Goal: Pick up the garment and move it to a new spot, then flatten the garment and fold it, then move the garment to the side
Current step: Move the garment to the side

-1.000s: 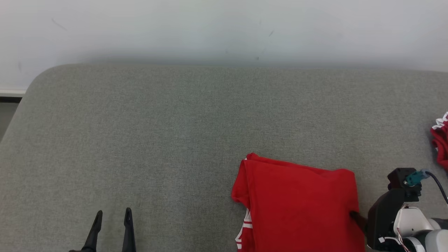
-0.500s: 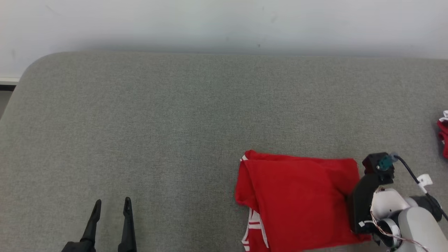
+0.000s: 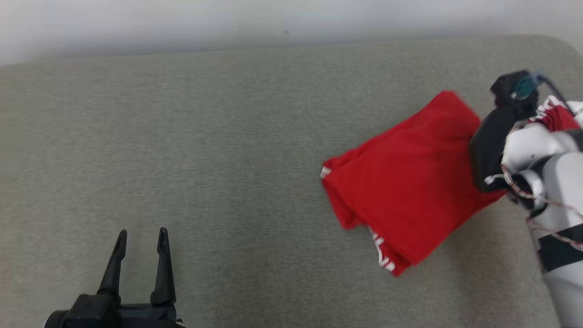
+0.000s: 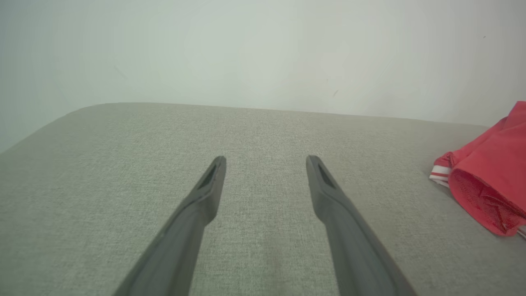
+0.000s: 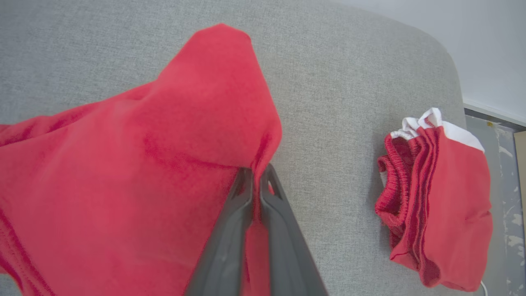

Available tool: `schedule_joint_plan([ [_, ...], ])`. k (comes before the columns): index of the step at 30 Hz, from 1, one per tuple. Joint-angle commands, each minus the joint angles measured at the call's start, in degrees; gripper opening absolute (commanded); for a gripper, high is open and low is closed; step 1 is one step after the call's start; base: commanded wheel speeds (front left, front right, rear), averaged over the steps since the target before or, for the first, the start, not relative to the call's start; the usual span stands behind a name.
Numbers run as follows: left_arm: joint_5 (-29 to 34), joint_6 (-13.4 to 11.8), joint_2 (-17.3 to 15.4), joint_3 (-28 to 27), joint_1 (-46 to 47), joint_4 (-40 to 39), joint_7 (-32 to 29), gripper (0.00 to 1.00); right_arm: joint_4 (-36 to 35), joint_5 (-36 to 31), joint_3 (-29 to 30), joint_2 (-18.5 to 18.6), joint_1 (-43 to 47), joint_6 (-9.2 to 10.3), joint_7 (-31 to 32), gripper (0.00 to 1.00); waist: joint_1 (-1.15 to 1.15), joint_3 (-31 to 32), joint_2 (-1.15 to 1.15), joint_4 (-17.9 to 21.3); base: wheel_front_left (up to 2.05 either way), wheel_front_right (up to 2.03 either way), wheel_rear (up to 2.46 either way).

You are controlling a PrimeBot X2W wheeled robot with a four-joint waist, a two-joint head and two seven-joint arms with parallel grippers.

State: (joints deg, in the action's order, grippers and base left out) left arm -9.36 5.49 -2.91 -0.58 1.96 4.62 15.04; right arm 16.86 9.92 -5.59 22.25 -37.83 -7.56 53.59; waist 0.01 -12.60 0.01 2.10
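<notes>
The garment (image 3: 410, 177) is a folded red piece with white stripes, hanging tilted above the grey cushion at the right of the head view. In the right wrist view my right gripper (image 5: 257, 170) is shut on the garment (image 5: 135, 164), pinching its edge between the two dark fingers. The garment (image 4: 489, 172) also shows at the right edge of the left wrist view. My left gripper (image 3: 141, 237) stands open at the lower left with nothing between its fingers, and the left wrist view shows this left gripper (image 4: 266, 161) over bare cushion.
A second folded red and white garment (image 5: 435, 201) lies on the grey cushion (image 3: 205, 136) near its right end. A pale wall (image 3: 182, 18) runs behind the cushion. Floor (image 5: 505, 172) shows beyond the cushion's right edge.
My right gripper has shut on the garment's right edge and lifted it up and to the right, so the garment now hangs tilted. The head camera has shifted too. The left gripper stays open.
</notes>
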Motion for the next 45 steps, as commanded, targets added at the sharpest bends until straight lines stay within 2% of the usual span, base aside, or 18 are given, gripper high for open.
schedule_joint_plan([
  [1,0.43,0.01,0.04,0.06,0.97,-0.22,0.16,1.0,-0.63,0.57,0.15,1.4,-1.75,0.18,1.32,0.0,-0.01,-3.21,-0.01,4.06,0.0,0.0,0.0],
  [5,0.74,0.28,0.04,0.56,1.86,-0.02,0.16,1.0,-3.38,0.24,1.8,5.01,-3.95,0.18,3.66,0.0,-0.01,-4.75,-0.01,6.39,0.0,0.0,0.0],
  [12,2.05,0.89,-0.41,0.39,3.52,-0.18,0.16,1.0,-6.21,-1.29,6.88,8.75,-6.24,0.18,3.01,0.0,-0.01,-8.37,-0.01,8.59,0.0,0.0,0.0],
  [15,2.3,1.06,-0.89,0.56,4.55,-0.42,0.16,1.0,-5.84,-2.28,8.74,9.99,-7.36,0.18,2.82,0.0,-0.01,-10.39,-0.01,8.78,0.0,0.0,0.0],
  [23,3.19,1.51,-2.67,1.27,6.17,-1.28,0.16,1.0,-6.01,-7.01,15.26,16.28,-7.41,0.18,1.55,0.0,-0.01,-15.47,-0.01,8.17,0.0,0.0,0.0],
  [26,3.44,1.62,-3.1,1.49,6.73,-1.62,0.16,1.0,-4.69,-8.41,17.57,16.92,-6.49,0.18,-0.19,0.0,-0.01,-16.45,-0.01,7.79,0.0,0.0,0.0],
  [28,3.91,1.69,-3.49,1.84,7.16,-2.42,0.16,1.0,-3.28,-10.0,20.41,15.99,-6.02,0.18,-2.07,0.0,-0.01,-17.31,-0.01,7.27,0.0,0.0,0.0],
  [31,4.08,1.77,-4.26,2.08,7.99,-4.23,0.16,1.0,-1.63,-14.29,24.69,15.58,-5.39,0.18,-5.6,0.0,-0.01,-18.42,-0.01,6.47,0.0,0.0,0.0],
  [35,4.09,1.94,-5.46,3.01,7.62,-6.72,0.16,1.0,0.76,-20.79,30.45,13.14,-4.85,0.18,-10.94,0.0,-0.01,-18.89,-0.01,5.57,0.0,0.0,0.0],
  [36,3.93,1.98,-5.74,3.37,7.42,-7.23,0.16,1.0,1.42,-22.44,31.8,12.48,-4.77,0.18,-11.69,0.16,-0.01,-18.87,-0.01,5.4,0.0,0.0,0.0],
  [37,3.96,2.0,-6.19,3.66,7.35,-7.95,0.16,1.0,2.07,-24.13,32.73,11.81,-4.46,0.18,-12.32,0.96,-0.01,-18.8,-0.01,5.28,0.0,0.0,0.0],
  [38,3.8,1.85,-6.47,3.94,7.2,-8.55,0.16,1.0,2.56,-25.23,33.94,10.97,-4.53,0.18,-12.94,1.0,-0.01,-18.65,-0.01,5.19,0.0,0.0,0.0],
  [40,3.59,1.91,-7.17,4.55,6.44,-9.71,0.16,1.0,3.44,-27.89,36.34,8.4,-4.09,0.18,-15.73,1.0,-0.01,-17.8,-0.01,5.1,0.0,0.0,0.0],
  [45,3.16,1.94,-6.99,4.66,5.72,-10.84,0.16,1.0,3.06,-27.37,37.29,4.12,-2.89,0.18,-23.72,1.0,-0.01,-15.04,-0.01,5.03,0.0,0.0,0.0],
])
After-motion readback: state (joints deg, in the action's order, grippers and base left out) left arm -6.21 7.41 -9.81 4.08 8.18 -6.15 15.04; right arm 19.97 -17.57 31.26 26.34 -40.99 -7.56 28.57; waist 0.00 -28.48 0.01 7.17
